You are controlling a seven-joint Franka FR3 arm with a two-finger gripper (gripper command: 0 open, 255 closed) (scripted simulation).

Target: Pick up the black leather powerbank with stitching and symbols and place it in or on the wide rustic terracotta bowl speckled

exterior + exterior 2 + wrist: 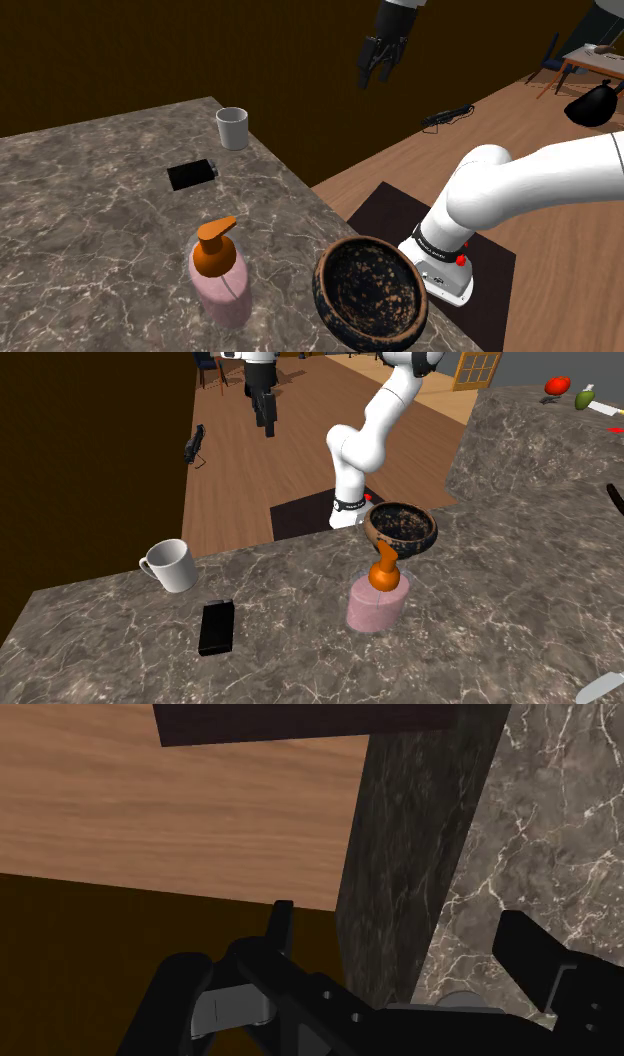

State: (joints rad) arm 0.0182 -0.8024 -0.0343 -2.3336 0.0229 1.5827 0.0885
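Clearly the pincer [375,72] hangs high beyond the table [80,220] edge, over the wooden floor [400,165], with its fingers apart and nothing between them. The powerbank [192,174] lies flat on the table near a white mug [232,127], well apart from the bowl [370,292].

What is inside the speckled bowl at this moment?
Nothing: the bowl has a bare, dark, rust-speckled inner surface. The black powerbank lies flat on the counter. The near rim hides a sliver of inner wall.
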